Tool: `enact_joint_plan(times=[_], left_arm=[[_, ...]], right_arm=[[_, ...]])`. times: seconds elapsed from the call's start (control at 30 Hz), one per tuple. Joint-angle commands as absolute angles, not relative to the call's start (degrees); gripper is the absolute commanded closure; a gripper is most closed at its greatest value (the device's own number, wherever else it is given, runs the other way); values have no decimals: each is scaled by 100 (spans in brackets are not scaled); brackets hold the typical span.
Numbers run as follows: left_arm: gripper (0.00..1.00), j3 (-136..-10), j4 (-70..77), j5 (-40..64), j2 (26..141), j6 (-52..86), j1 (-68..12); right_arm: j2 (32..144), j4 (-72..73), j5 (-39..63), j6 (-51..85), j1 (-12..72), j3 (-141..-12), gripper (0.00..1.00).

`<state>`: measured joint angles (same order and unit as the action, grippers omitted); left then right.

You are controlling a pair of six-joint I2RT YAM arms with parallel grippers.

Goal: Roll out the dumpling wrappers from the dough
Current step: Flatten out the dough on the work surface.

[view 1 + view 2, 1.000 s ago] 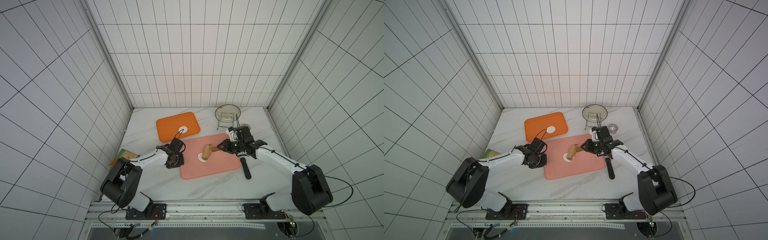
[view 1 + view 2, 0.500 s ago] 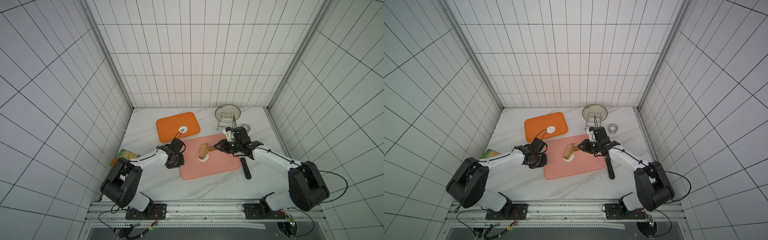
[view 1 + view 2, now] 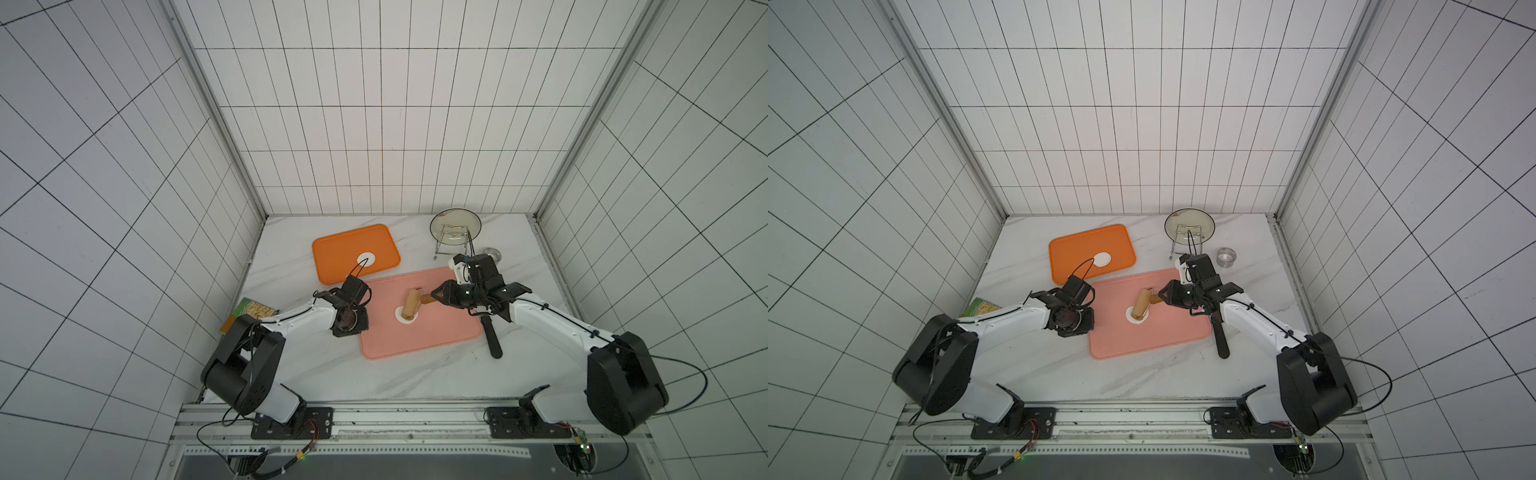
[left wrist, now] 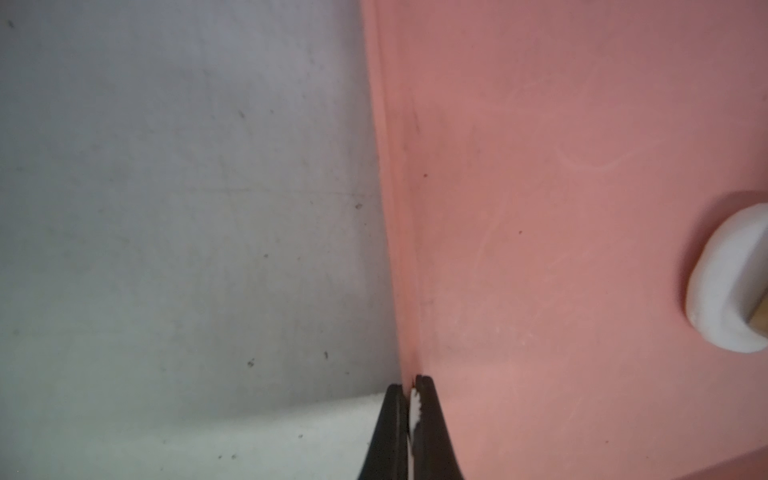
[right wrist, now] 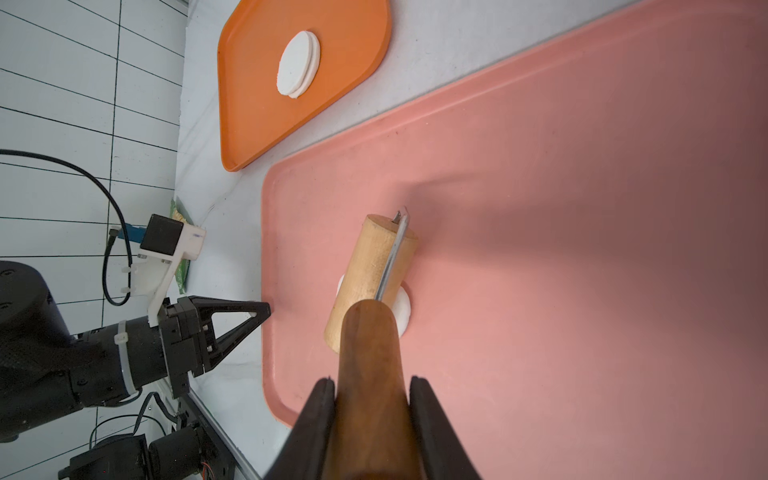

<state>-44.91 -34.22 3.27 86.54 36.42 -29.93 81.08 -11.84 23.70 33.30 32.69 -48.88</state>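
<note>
Dough (image 3: 399, 317) lies mid-frame on the pink board (image 3: 436, 332) under the roller (image 3: 411, 304), which nudged leftward then back; right tool (image 5: 372, 380) grasps its handle, left tool (image 4: 409, 384) clenched at the board's edge. Flattening likely unfinished.

The wooden roller (image 5: 370, 270) looks matt, the dough (image 4: 723, 282) smooth, the pink board (image 5: 540, 249) plastic.
</note>
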Motion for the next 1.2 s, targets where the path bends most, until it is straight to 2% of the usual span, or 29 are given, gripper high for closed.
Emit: enact_joint_plan(times=[0.0, 0.47, 0.87, 1.17], left_arm=[[100, -4597, -3164, 343, 8776, 3560, -3059], [100, -4610, -3208, 300, 8754, 3553, -3041], [100, -4617, -3182, 343, 8776, 3577, -3059], [100, -4581, -3243, 272, 8695, 3564, -3024]], right_arm=[[8700, -2216, 1677, 3126, 3393, -4542, 100], [8055, -2780, 1817, 2895, 2777, -4383, 100], [9123, -2004, 1879, 3157, 3243, -4482, 100], [8037, -2616, 1661, 2928, 2715, -4131, 100]])
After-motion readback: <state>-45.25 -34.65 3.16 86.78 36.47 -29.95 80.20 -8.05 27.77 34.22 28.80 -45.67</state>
